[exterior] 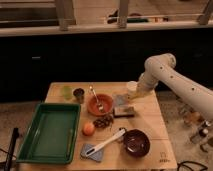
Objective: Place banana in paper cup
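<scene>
The white paper cup [131,85] stands near the table's back edge, right of centre. My gripper [136,94], at the end of the white arm [170,82] reaching in from the right, hangs just in front of and against the cup. It is shut on the pale-yellow banana [131,95], which sticks out to the left below the cup's rim and is held a little above the table. The gripper partly hides the cup's lower right side.
A green tray [50,132] lies at the left. A pale green cup [66,91] and a dark metal cup [78,94] stand behind it. In the middle are an orange bowl [100,104] with a spoon, a sponge [124,111] and an orange fruit [88,128]. A dark bowl [136,142] and a white-handled brush [105,145] are at the front.
</scene>
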You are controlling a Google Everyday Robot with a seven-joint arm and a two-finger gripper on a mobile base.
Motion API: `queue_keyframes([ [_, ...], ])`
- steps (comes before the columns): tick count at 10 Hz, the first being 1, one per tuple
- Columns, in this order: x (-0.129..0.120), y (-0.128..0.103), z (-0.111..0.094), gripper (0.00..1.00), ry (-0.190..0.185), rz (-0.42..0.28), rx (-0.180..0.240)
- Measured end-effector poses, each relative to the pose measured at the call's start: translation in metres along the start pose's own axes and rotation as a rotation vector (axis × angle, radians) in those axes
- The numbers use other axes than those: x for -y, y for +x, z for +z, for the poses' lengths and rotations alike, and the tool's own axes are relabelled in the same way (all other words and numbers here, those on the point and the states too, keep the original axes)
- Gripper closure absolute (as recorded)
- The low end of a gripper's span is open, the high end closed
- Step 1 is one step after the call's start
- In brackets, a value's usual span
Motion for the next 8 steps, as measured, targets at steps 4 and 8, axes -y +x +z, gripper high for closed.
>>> queue_keyframes([
  [4, 0.024, 0.008, -0.003, 1.0, 0.026, -0.006, -0.01],
  [8, 0.036, 0.014, -0.007, 1.0, 0.045, -0.009, -0.014],
])
